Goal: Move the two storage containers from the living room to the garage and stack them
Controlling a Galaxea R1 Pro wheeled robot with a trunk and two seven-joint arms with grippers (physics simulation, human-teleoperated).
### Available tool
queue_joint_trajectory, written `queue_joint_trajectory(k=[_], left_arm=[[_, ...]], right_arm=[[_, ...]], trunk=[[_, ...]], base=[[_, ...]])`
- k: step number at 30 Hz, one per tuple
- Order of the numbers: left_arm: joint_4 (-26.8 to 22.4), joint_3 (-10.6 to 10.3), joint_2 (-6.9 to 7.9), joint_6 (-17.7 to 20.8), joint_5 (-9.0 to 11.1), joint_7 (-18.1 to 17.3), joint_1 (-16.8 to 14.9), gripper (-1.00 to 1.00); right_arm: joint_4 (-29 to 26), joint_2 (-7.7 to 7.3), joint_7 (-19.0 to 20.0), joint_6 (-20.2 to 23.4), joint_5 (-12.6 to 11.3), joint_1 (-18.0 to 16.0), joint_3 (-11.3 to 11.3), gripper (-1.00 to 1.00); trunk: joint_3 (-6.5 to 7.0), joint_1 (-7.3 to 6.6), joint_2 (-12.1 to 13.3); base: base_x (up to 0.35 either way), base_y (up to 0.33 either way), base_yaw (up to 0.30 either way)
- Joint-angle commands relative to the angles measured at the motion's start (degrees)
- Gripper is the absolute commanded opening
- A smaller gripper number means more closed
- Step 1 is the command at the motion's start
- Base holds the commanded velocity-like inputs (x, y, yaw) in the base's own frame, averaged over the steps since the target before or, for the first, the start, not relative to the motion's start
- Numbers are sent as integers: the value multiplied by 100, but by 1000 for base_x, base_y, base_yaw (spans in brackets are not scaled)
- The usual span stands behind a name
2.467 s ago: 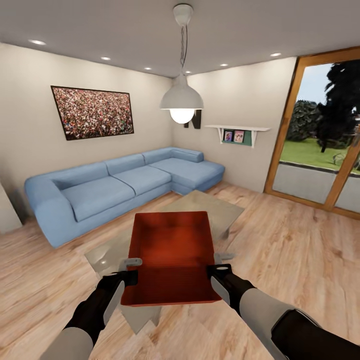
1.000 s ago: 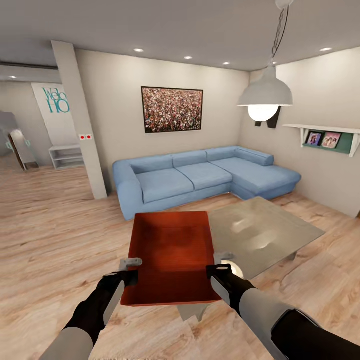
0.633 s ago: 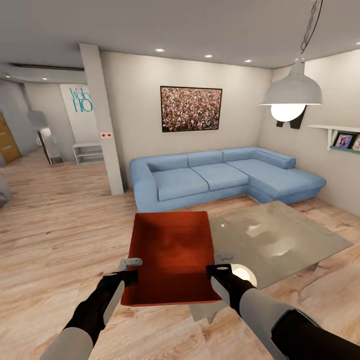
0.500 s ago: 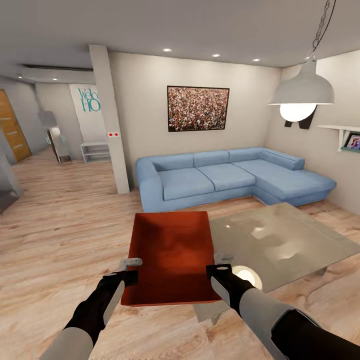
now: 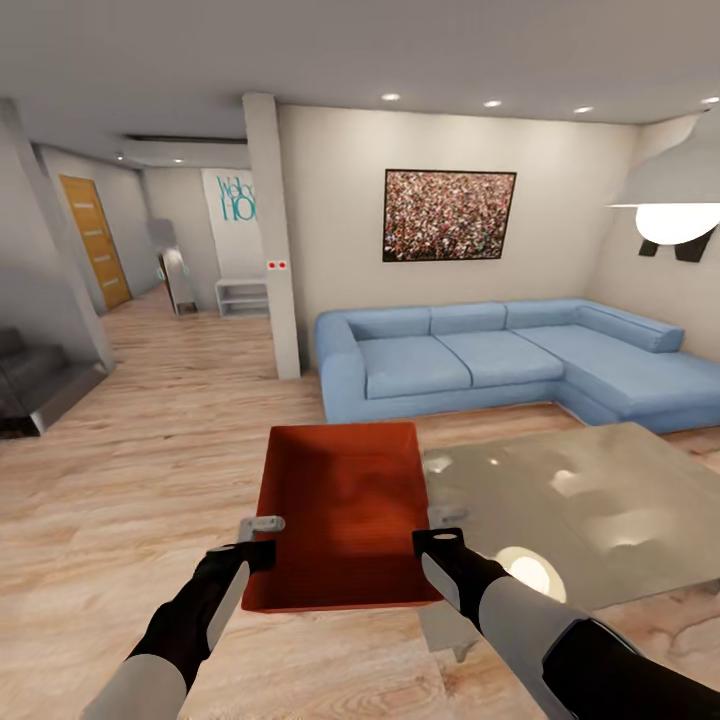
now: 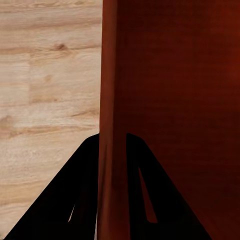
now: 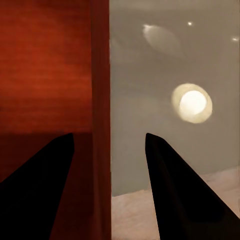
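While the storage container (image 5: 345, 515) hangs level before the trunk above the plank floor (image 5: 150, 470), left gripper (image 5: 258, 540) clamped astride its left wall, right gripper (image 5: 437, 528) straddling its right wall with visible slack, the carry toward the far-left hallway (image 5: 150, 300) probably calls for slow, even turning.

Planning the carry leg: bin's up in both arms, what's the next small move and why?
Probably turn the base left toward the hallway. The storage container is held by the left gripper and right gripper on its side walls, clear of the glass table, and this is the living room, not the garage.
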Motion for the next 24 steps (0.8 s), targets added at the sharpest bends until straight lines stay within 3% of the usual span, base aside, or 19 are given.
queue_joint_trajectory(k=[1, 24], left_arm=[[58, -5, 7, 51, -93, 85, -4, -100], [55, -10, 14, 51, -93, 85, -4, -100]], right_arm=[[-48, -4, 62, 26, 32, -6, 84, -100], [-48, -4, 63, 26, 32, -6, 85, -100]], trunk=[[-15, 4, -14], [-63, 4, -14]], base=[[0, 0, 295], [0, 0, 295]])
